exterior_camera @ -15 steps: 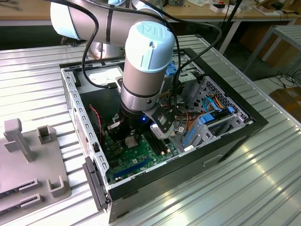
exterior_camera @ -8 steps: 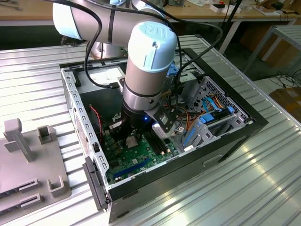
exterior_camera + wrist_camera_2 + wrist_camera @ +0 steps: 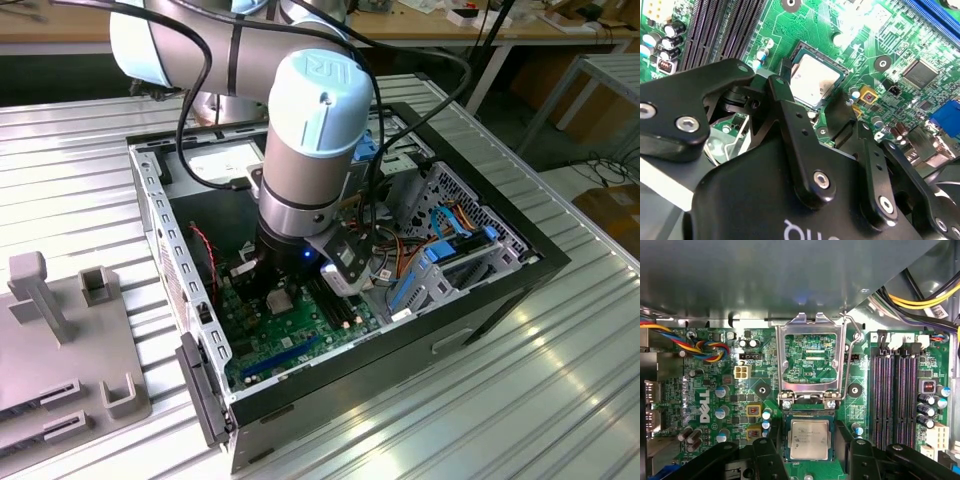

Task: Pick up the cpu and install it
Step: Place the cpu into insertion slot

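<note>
At the centre of the exterior view, the arm (image 3: 310, 130) reaches straight down into an open computer case (image 3: 480, 300) lying on its side on a ribbed metal table (image 3: 560, 400). The gripper (image 3: 275, 285) hangs low over the green motherboard (image 3: 300, 342). Toward the lower left of that frame a grey plastic fixture (image 3: 60, 340) sits on the table, well apart from the case.

In both wrist views the cpu (image 3: 810, 439) lies flat inside its socket on the board, silver top up, its edges square with the socket walls. The black fingers (image 3: 767, 457) stand about half open, one on either side of the chip, with each finger against the chip's edge; they still hold it.

The hinged metal socket frame (image 3: 810, 362) is swung open just beside the socket, and green board shows through its square window. Its wire lever (image 3: 854, 352) is raised alongside the frame. Long black memory slots (image 3: 895, 400) run near the socket, on the lever's side. A bundle of coloured wires (image 3: 710, 347) crosses the board on the frame's other side.
</note>
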`<state>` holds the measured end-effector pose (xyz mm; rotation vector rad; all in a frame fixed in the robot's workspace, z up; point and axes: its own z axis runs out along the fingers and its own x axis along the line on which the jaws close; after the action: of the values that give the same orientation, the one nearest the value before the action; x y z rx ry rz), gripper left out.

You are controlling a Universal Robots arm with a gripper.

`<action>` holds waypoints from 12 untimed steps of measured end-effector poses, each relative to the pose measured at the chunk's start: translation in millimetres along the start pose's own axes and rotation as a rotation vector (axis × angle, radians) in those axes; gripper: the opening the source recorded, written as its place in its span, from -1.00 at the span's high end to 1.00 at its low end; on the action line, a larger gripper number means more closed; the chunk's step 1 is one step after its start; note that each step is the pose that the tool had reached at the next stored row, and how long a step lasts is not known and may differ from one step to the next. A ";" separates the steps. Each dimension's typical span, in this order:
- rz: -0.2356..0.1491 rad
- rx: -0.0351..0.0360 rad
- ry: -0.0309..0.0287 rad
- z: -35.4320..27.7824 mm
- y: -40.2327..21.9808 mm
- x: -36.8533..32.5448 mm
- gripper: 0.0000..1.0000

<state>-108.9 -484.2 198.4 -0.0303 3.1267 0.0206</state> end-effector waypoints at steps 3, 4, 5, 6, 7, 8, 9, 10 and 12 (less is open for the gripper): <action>-0.001 -0.0001 0.0000 0.0 0.0 0.1 -0.07; -0.001 0.0000 0.0001 0.0 0.0 0.1 -0.07; -0.001 0.0001 0.0001 0.0 0.0 0.1 -0.07; -0.001 0.0000 0.0003 0.0 -0.1 -0.5 -0.07; -0.001 -0.0002 0.0001 0.0 -0.1 -0.9 -0.07; -0.001 -0.0003 0.0001 -0.2 0.0 -1.1 -0.07; -0.001 -0.0006 0.0000 -0.4 0.0 -1.3 -0.07; -0.001 -0.0007 0.0000 -0.7 0.0 -1.4 -0.07; -0.001 -0.0009 0.0001 -1.7 0.0 -1.5 -0.07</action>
<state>-107.5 -484.2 200.1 -0.0318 3.1268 0.0220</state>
